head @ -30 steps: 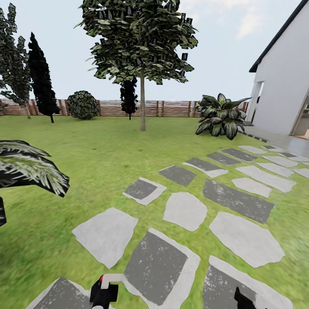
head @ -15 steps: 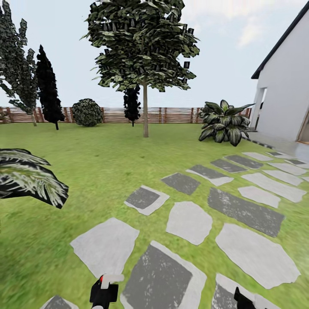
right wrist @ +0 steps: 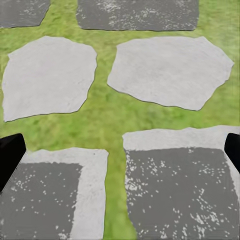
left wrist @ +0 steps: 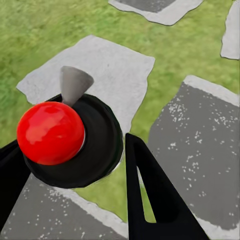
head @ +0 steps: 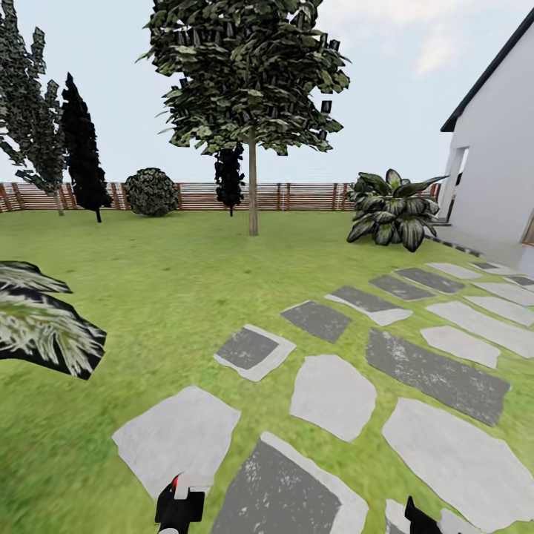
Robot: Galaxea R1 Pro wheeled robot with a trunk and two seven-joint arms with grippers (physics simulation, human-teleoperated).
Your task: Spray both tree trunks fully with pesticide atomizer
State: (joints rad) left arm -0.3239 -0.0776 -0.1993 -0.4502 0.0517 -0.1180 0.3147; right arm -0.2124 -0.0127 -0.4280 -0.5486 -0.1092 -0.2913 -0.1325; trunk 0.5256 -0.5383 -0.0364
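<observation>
A pesticide atomizer (left wrist: 95,150) sits between my left gripper's (left wrist: 75,157) black fingers (left wrist: 150,200), which are shut on its black body. It has a red ball top and a grey cone nozzle. In the head view it shows at the bottom edge as the atomizer (head: 179,504). One tree (head: 245,74) with a broad green canopy stands far ahead on the lawn, its straight trunk (head: 253,196) bare. Another leafy tree (head: 30,104) with a thin pale trunk stands at the far left by the fence. My right gripper (right wrist: 120,150) hangs open over the paving stones, with nothing between its fingers.
Grey paving stones (head: 332,393) set in grass run from my feet toward the white house (head: 497,163) on the right. A low palm-like plant (head: 44,326) is close on the left and a broad-leaf shrub (head: 389,211) on the right. A dark cypress (head: 81,156), a round bush (head: 150,191) and a slat fence (head: 311,196) line the back.
The whole head view has shifted as the camera moved, and the tree and fence sit slightly differently in the picture. Both grippers keep their places, the left still holding the atomizer.
</observation>
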